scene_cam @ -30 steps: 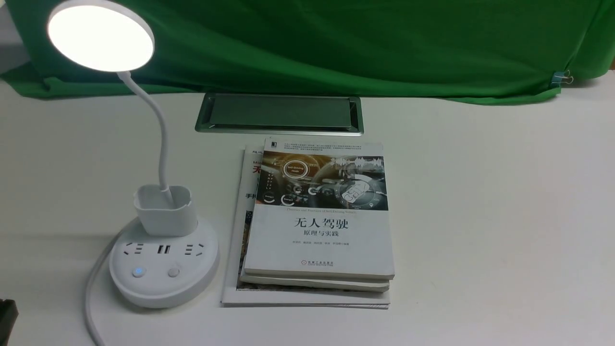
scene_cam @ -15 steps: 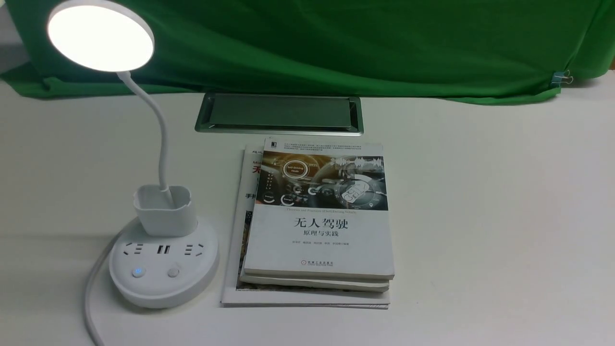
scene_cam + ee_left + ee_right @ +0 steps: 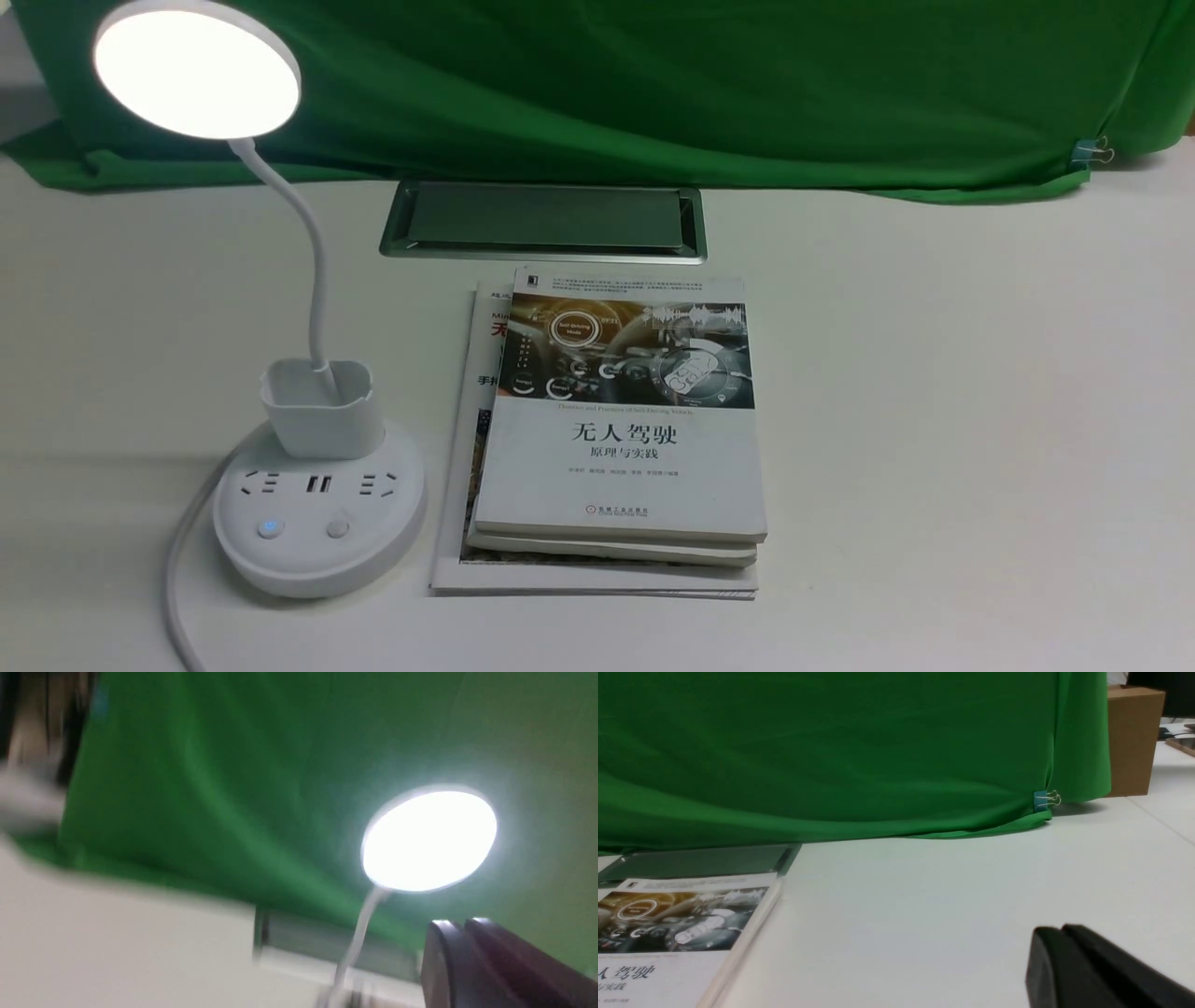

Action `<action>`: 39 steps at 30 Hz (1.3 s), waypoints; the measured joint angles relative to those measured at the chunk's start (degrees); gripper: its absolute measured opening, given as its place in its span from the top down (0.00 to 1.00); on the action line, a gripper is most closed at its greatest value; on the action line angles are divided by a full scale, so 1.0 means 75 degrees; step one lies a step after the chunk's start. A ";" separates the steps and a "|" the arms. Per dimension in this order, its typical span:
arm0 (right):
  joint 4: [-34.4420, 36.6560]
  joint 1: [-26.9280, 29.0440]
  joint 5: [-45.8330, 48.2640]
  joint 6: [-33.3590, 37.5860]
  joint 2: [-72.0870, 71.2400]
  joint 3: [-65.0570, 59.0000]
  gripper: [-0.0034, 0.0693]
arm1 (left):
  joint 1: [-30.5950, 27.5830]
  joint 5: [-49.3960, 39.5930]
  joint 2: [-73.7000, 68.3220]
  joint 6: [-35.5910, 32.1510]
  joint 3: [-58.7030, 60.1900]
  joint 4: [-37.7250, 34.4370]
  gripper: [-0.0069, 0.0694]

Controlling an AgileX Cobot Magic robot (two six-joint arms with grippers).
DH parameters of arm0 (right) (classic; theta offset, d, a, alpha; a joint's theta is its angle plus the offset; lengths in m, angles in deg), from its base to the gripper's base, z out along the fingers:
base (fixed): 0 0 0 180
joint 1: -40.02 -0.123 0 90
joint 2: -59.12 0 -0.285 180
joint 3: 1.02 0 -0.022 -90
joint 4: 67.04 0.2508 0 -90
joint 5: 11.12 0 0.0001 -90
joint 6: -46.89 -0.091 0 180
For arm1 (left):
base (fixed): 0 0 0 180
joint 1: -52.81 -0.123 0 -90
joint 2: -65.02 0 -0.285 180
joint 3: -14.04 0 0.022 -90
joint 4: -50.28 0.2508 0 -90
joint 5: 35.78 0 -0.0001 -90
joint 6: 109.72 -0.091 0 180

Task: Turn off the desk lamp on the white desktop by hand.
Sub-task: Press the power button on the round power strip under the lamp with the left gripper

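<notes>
Now that the left hand point(image 3: 472, 966) has dropped out of the front view's corner, its blurred wrist picture suggests it is on the move. The desk lamp point(image 3: 317, 504) stands ahead of it on the white desktop point(image 3: 934, 420), glowing head point(image 3: 430, 840) above, so switching off remains undone. The jaws are closed.

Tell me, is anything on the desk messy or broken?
Nothing is broken or spilled. The lamp stands upright, lit. Only the book pile is slightly uneven: the bottom magazine pokes out on the left.
</notes>
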 joint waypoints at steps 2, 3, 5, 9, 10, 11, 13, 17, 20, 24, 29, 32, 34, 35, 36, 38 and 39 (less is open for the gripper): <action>0.0000 0.0000 0.0000 0.0000 0.0000 0.0000 0.90 | 0.0000 -0.0304 -0.0541 -0.0219 -0.0156 0.0047 0.89; 0.0000 0.0000 0.0000 0.0000 0.0000 0.0000 0.90 | 0.0000 -0.0305 -0.0691 -0.0350 -0.0169 0.0070 0.89; 0.0000 0.0000 0.0000 0.0000 0.0000 0.0000 0.90 | 0.0000 -0.0282 -0.1015 -0.0521 -0.0177 0.0118 0.89; 0.0000 0.0000 0.0000 0.0000 0.0000 0.0000 0.90 | 0.0000 -0.0333 -0.2031 -0.0667 -0.0186 0.0020 0.89; 0.0000 0.0000 0.0000 0.0000 0.0000 0.0000 0.90 | 0.0000 -0.0417 -0.2236 -0.0739 -0.0186 -0.0008 0.89; 0.0000 0.0000 0.0000 0.0000 0.0000 0.0000 0.90 | 0.0000 -0.0560 -0.2504 -0.0912 -0.0205 -0.0029 0.89; 0.0000 0.0000 0.0000 0.0000 0.0000 0.0000 0.90 | 0.0000 -0.1146 -0.3115 -0.1430 -0.0362 -0.0104 0.89; 0.0000 0.0000 0.0000 0.0000 0.0000 0.0000 0.90 | 0.0009 -0.2366 -0.4405 -0.2410 -0.1040 -0.0619 0.89; 0.0000 0.0000 0.0000 0.0000 0.0000 0.0000 0.90 | 0.0276 -0.2767 -0.5205 -0.2764 -0.1519 -0.0799 0.89; 0.0000 0.0000 0.0000 0.0000 0.0000 0.0000 0.90 | 0.1080 -0.3020 -0.6224 -0.2160 -0.1917 0.0107 0.89; 0.0000 0.0000 0.0000 0.0000 0.0000 0.0000 0.90 | 0.2181 -0.3185 -0.7426 -0.1093 -0.2281 0.1442 0.89; 0.0000 0.0000 0.0000 0.0000 0.0000 0.0000 0.90 | 0.2393 -0.3175 -0.8066 -0.0912 -0.2619 0.1681 0.89; 0.0000 0.0000 0.0000 0.0000 0.0000 0.0000 0.90 | 0.2401 -0.3081 -0.8424 -0.0835 -0.2785 0.1745 0.89; 0.0000 0.0000 0.0000 0.0000 0.0000 0.0000 0.90 | 0.2401 -0.3029 -0.8586 -0.0814 -0.2831 0.1779 0.89; 0.0000 0.0000 0.0000 0.0000 0.0000 0.0000 0.90 | 0.2401 -0.3021 -0.8619 -0.0800 -0.2838 0.1780 0.89; 0.0000 0.0000 0.0000 0.0000 0.0000 0.0000 0.90 | 0.2401 -0.2820 -0.9084 -0.0790 -0.2866 0.1816 0.89; 0.0000 0.0000 0.0000 0.0000 0.0000 0.0000 0.90 | 0.2401 -0.2775 -0.9249 -0.0790 -0.2866 0.1816 0.89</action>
